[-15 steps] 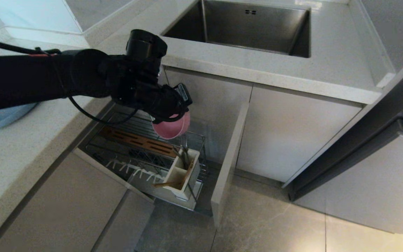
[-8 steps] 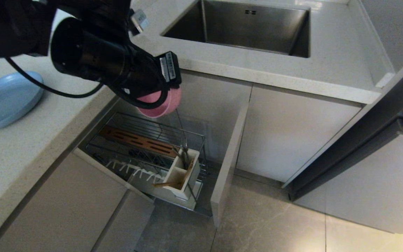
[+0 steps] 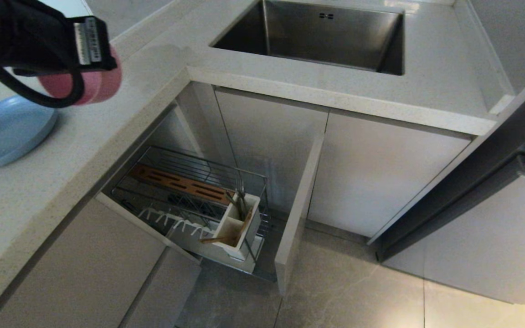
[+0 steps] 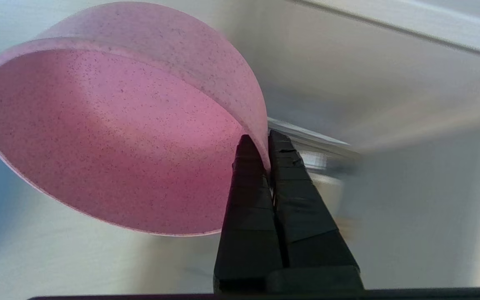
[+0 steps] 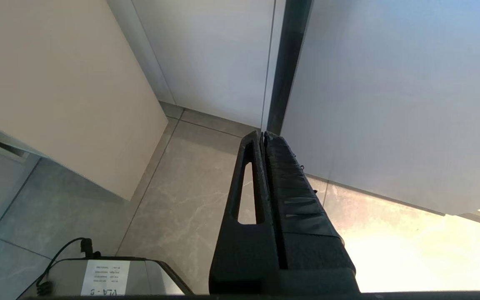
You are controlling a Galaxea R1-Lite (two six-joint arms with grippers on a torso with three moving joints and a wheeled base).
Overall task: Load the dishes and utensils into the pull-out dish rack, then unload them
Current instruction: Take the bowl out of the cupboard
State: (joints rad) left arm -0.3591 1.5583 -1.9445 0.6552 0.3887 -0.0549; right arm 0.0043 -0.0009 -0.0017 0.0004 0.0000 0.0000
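- Pale stone counter (image 3: 39,191) around a steel sink (image 3: 317,36), blue plate (image 3: 2,132) lying on it.
- Left gripper (image 4: 265,139) above counter, beside plate, clamped on pink bowl (image 3: 94,84) rim.
- Rack (image 3: 189,196) pulled out below; chopsticks (image 3: 226,237), fork (image 3: 239,200) in utensil box (image 3: 237,228).
- Right gripper (image 5: 263,137) pressed closed, holding nothing, over floor.

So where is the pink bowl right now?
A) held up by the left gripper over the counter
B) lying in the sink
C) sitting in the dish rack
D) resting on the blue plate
A: the left gripper is shut on the rim of the bowl, which hangs above the counter, near the plate but off it.
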